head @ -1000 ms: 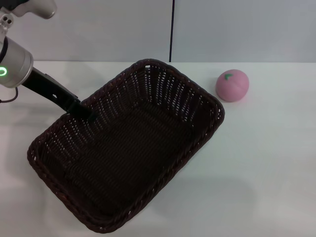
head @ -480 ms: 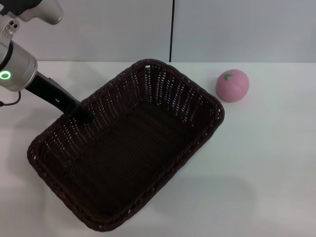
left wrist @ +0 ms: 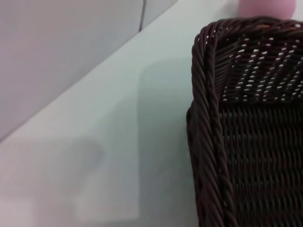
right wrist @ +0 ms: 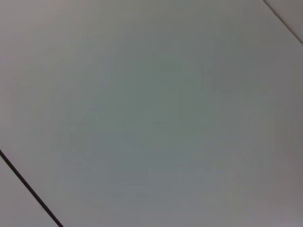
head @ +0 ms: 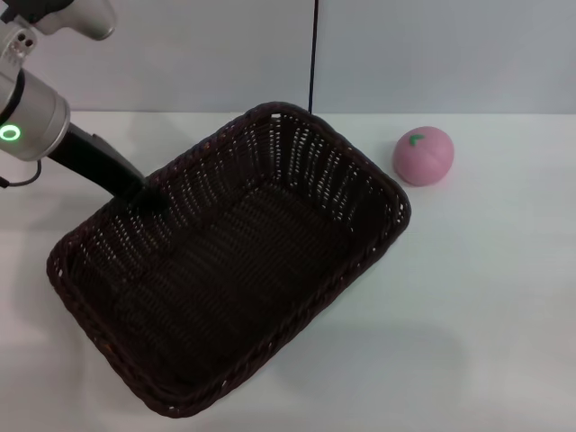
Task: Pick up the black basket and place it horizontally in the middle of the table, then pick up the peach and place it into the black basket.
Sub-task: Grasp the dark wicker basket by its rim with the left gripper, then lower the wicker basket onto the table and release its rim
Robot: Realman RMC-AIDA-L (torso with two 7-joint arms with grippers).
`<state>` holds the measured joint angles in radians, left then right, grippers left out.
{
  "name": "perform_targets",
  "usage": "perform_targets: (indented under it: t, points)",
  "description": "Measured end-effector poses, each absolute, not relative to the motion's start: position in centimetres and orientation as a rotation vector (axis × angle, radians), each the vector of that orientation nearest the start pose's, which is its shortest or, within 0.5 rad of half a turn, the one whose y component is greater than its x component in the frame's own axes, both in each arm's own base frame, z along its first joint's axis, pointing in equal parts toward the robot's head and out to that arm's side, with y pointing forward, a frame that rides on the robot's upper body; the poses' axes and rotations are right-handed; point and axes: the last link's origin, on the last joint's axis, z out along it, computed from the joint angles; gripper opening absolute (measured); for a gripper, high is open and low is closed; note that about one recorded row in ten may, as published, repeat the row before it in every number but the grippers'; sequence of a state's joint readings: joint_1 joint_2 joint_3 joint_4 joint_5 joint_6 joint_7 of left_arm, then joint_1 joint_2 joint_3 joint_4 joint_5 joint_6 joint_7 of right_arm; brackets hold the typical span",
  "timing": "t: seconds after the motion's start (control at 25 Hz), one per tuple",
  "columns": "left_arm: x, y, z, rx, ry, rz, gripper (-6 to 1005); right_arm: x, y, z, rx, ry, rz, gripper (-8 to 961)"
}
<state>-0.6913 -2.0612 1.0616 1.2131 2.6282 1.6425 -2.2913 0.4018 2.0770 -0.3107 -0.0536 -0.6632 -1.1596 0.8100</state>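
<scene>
Basket (head: 229, 261) gripped at its left rim by the left gripper (head: 148, 200).
Peach (head: 423, 155) sat near the table's (head: 486, 297) far edge.

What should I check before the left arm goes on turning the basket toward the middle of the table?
1. Grip: left gripper sits at the black basket rim on its far left side; finger contact hidden. Cannot tell.
2. Basket orientation: lies diagonally across the table, not horizontal. Not ok.
3. Basket contents: nothing inside. Ok.
4. Peach: on the table beyond the basket's right corner, apart from it. Ok.
5. Swing room: that right corner is near the peach and could bump it. Cannot tell.
6. Right arm: out of the head view; its wrist camera shows only a plain surface. Cannot tell.
</scene>
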Motion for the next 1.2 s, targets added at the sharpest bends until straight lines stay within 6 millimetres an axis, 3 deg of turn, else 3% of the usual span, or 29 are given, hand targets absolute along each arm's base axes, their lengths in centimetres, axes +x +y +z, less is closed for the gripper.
perform_targets:
  t: [0.4,0.72,1.12,1.2]
  points:
    - [-17.5,36.7,4.9,-2.799,-0.672,0.127,193,41.2,29.8,6.8,-0.858,1.033,1.074,527]
    - [-14.3,36.2,4.6,-2.972,-0.376,0.027,188,41.0,30.1,6.7,-0.862,1.031,1.08,527]
    - [-12.9,36.3,4.5,-3.005,-0.255,-0.004,195,41.2,29.8,6.7,-0.848,1.047,1.091,527]
    - [-12.0,36.2,4.1,-3.059,-0.105,-0.022,197,41.3,29.7,6.6,-0.847,1.048,1.09,527]
